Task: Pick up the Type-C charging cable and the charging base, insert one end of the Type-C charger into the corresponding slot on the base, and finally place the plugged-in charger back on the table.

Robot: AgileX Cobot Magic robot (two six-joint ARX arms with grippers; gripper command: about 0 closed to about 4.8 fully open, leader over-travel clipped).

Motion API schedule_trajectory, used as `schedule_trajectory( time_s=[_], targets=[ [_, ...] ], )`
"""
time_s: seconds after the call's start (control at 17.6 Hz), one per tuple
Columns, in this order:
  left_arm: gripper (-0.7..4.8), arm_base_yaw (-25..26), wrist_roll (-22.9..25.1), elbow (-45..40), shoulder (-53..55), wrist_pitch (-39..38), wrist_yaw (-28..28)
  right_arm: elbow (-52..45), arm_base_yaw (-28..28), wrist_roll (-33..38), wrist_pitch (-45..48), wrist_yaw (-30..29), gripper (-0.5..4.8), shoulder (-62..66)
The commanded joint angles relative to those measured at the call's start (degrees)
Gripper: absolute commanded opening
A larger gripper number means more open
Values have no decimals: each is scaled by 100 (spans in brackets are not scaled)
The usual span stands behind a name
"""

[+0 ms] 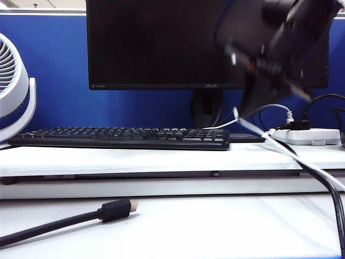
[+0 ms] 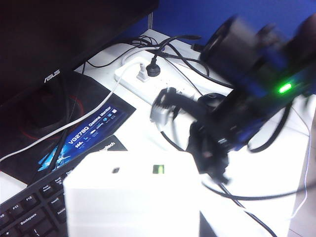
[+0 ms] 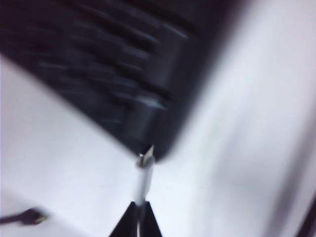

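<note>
The charging base, a white block, fills the near part of the left wrist view, above the keyboard's end. Its green-tongued port and small oval slot face the camera. My left gripper is shut on the block, which hides its fingers; this gripper is out of the exterior view. My right gripper, blurred, is shut on the Type-C charging cable's white plug, whose metal tip sticks out. In the exterior view the right gripper hangs above the shelf's right side, and the thin white cable trails down to the right.
A black keyboard and a monitor stand on the raised shelf. A white power strip with plugged cables lies at the right, a fan at the left. A thick black cable with a gold-tipped plug lies on the lower table.
</note>
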Motion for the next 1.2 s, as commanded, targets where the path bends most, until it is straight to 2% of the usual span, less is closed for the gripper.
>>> schedule_trajectory(
  time_s=[0.06,0.46,0.63,0.74,0.97,1.2],
  targets=[
    [-5,-4,-17,20,-39,122,44,24,20,-671,273,-540,-8,-492],
    [-5,-4,-17,20,-39,127,44,24,20,-796,1478,-1434,-8,-1576],
    [-5,-4,-17,20,-39,142,44,24,20,-796,1718,-1620,-8,-1725],
    [-5,-4,-17,20,-39,138,44,24,20,-929,1266,-1329,-8,-1698],
    [-5,-4,-20,20,-39,138,44,24,210,-1613,-46,-39,-8,-1451],
    [-5,-4,-17,20,-39,140,44,24,420,-1777,-1019,334,-8,-946]
  ],
)
